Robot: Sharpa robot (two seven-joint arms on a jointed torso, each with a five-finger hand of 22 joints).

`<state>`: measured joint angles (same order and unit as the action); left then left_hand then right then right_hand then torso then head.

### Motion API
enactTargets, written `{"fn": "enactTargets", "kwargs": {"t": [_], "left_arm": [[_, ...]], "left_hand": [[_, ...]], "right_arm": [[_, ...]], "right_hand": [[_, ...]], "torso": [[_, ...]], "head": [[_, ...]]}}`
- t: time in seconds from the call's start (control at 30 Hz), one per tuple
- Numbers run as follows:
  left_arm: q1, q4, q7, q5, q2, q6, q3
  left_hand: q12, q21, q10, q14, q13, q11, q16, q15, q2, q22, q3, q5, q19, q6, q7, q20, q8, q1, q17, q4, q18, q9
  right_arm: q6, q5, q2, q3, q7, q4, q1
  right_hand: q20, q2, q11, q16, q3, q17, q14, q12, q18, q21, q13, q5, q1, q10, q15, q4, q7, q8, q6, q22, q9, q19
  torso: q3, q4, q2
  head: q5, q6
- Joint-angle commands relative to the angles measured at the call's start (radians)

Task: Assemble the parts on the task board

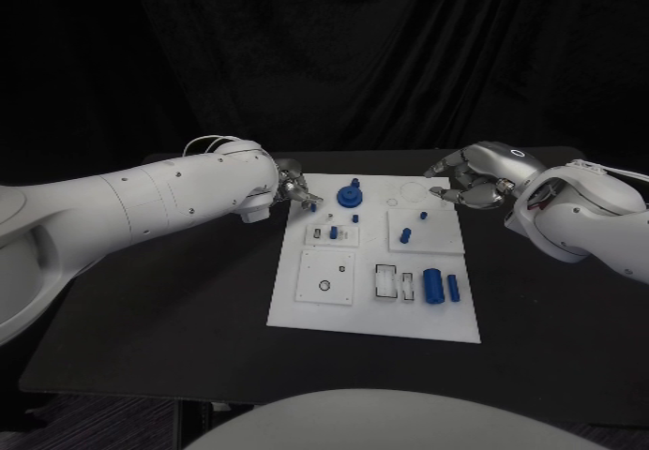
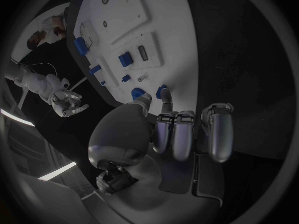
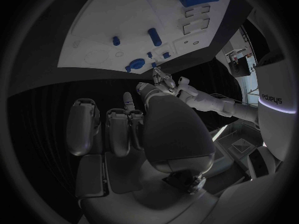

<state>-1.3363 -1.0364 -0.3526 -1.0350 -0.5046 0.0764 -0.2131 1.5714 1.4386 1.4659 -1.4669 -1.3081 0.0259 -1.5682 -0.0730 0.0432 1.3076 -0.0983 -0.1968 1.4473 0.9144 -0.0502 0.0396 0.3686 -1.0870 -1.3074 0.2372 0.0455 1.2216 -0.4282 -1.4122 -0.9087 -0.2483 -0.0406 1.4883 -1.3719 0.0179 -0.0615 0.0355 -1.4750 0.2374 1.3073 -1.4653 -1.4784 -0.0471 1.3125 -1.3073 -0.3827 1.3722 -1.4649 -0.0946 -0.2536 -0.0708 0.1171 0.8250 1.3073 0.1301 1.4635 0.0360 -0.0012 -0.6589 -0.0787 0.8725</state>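
Task board: the white task board [image 1: 305,305] lies in the middle of the black surface [image 1: 162,319], its long side running from the near edge toward the far edge
Gear part: a round blue gear-like part [image 1: 352,196] stands near the board's far edge, left of centre
Cylinder: a large blue cylinder [image 1: 433,285] lies in the board's near right area, with a slimmer blue part [image 1: 453,288] just beside it toward the right edge
Small parts: a blue peg [image 1: 333,232] sits in the left middle block; another small blue peg [image 1: 423,216] and a blue piece [image 1: 409,234] sit on the right middle block
Left robot hand: the left robot hand [image 1: 294,190] is at the board's far left corner, fingertips down at the board beside a small blue part [image 1: 314,206]; from the left wrist view its fingers [image 2: 177,134] are curled near two blue parts, and I cannot tell whether it has hold of either
Right robot hand: the right robot hand [image 1: 474,180] is over the board's far right corner, fingers curled loosely and apart, nothing visible in them
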Motion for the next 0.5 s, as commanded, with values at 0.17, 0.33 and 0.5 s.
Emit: {"fn": "enactTargets", "kwargs": {"t": [0.17, 0.33, 0.5], "left_arm": [[0.003, 0.004, 0.029, -0.003, 0.005, 0.001, 0.001], [0.004, 0.008, 0.038, -0.003, 0.009, 0.0, 0.001], [0.004, 0.015, 0.041, -0.003, 0.013, 0.007, 0.001]], "left_hand": [[-0.001, -0.011, 0.105, -0.104, -0.263, -0.02, -0.003, 0.019, -0.004, 0.151, 0.019, 0.014, -0.005, -0.065, -0.015, 0.016, -0.026, -0.011, -0.263, 0.001, 0.001, 0.013], [-0.001, -0.011, 0.105, -0.104, -0.263, -0.025, -0.003, 0.023, -0.002, 0.151, 0.022, 0.014, -0.006, -0.082, -0.02, 0.02, -0.033, -0.014, -0.263, 0.001, 0.001, 0.016], [-0.001, -0.013, 0.105, -0.104, -0.263, -0.026, -0.003, 0.024, 0.002, 0.151, 0.021, 0.011, -0.007, -0.082, -0.02, 0.021, -0.032, -0.018, -0.263, -0.002, 0.001, 0.017]], "right_arm": [[0.004, -0.001, 0.001, 0.001, 0.021, 0.001, 0.002], [0.004, -0.001, 0.002, 0.001, 0.021, 0.001, 0.002], [0.005, -0.001, 0.002, 0.001, 0.022, 0.0, 0.002]], "right_hand": [[0.008, 0.009, -0.009, 0.003, 0.004, 0.106, -0.073, 0.003, -0.01, -0.007, -0.113, -0.002, 0.004, -0.019, 0.008, -0.001, 0.0, -0.003, 0.008, 0.187, -0.002, -0.001], [0.008, 0.009, -0.009, 0.003, 0.004, 0.106, -0.073, 0.003, -0.01, -0.007, -0.113, -0.002, 0.004, -0.019, 0.008, -0.001, 0.0, -0.003, 0.008, 0.187, -0.002, -0.001], [0.008, 0.009, -0.009, 0.003, 0.004, 0.106, -0.073, 0.003, -0.01, -0.007, -0.113, -0.002, 0.004, -0.019, 0.008, -0.001, 0.0, -0.003, 0.008, 0.187, -0.002, -0.001]], "torso": [[-0.0005, -0.0005, 0.001], [-0.0004, -0.0003, 0.001], [0.0001, 0.0, 0.001]], "head": [[-0.002, 0.0], [-0.001, 0.0], [-0.001, 0.0]]}}
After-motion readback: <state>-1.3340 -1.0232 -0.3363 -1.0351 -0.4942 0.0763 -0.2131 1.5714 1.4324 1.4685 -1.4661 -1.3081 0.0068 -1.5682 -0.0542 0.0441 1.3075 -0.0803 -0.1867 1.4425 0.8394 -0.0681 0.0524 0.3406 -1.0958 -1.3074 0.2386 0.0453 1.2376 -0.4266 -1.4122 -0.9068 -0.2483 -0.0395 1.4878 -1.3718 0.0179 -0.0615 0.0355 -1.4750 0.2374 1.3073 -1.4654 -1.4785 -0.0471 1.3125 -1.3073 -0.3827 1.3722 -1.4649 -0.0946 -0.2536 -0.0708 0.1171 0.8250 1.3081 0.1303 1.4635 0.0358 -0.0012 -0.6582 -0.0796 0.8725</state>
